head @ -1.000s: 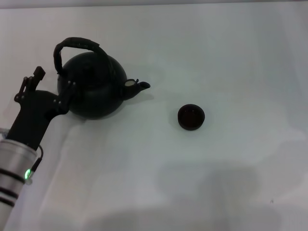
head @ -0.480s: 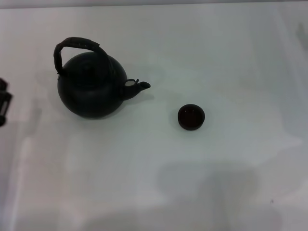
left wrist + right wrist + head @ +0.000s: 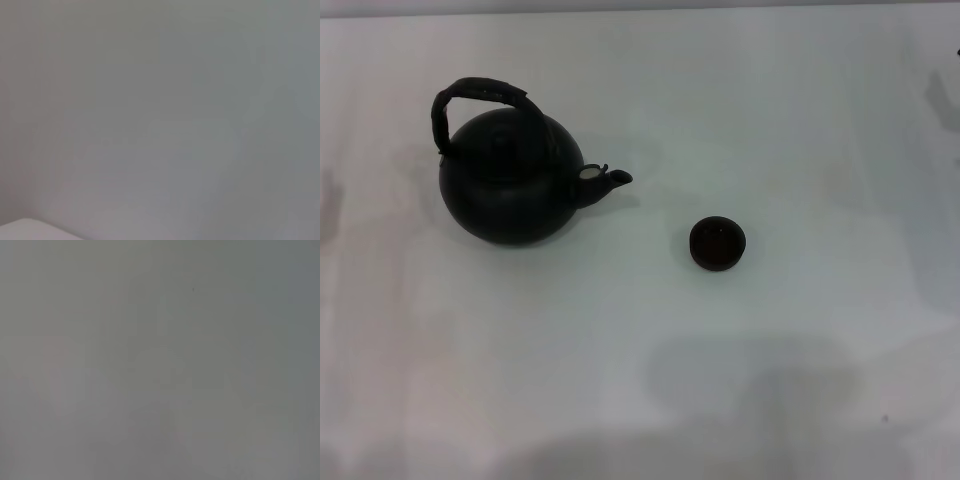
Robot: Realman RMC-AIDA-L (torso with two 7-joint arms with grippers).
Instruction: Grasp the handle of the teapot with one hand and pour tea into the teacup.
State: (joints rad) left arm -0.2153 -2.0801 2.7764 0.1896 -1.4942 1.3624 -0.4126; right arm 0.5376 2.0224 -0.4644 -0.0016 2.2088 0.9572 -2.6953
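The matte-black teapot (image 3: 512, 185) stands upright on the white table at the left in the head view, its short spout (image 3: 608, 180) pointing right. Its arched handle (image 3: 480, 95) rises over the lid, with nothing holding it. The small dark teacup (image 3: 718, 243) sits on the table to the right of the spout and a little nearer to me, apart from the pot. Neither gripper shows in any view. Both wrist views show a plain grey surface, the left one also a white corner at its lower left.
The white table (image 3: 650, 380) stretches all around the teapot and teacup. A faint shadow lies across the near part of the table.
My left arm, which stood beside the teapot's left side a second ago, has drawn back off the left edge and is now out of view. Teapot and teacup have not moved.
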